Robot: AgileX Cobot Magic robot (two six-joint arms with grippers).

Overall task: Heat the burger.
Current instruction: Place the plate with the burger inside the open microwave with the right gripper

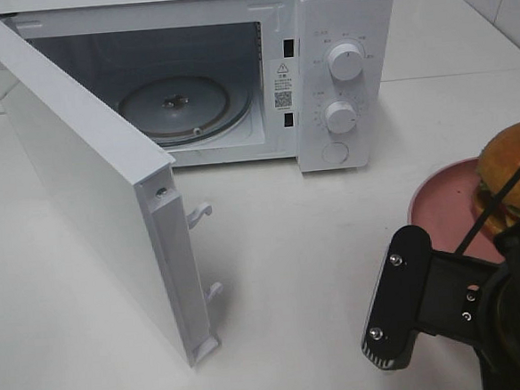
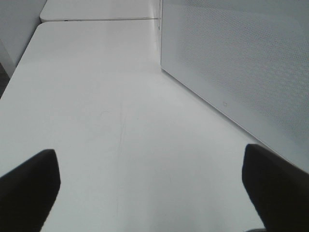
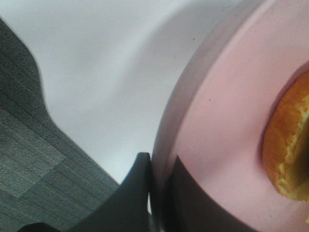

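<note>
Pink plate (image 1: 440,214), cut off at the view's edge, carries the burger (image 1: 512,164), half hidden behind the arm. Right fingers (image 3: 137,193) clamp its rim; left fingers (image 2: 29,188) stand wide apart over the counter (image 2: 120,121).

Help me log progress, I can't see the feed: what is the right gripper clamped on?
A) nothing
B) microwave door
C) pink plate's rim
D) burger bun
C: the right gripper pinches the pink plate at its rim; the burger lies untouched on it.
</note>
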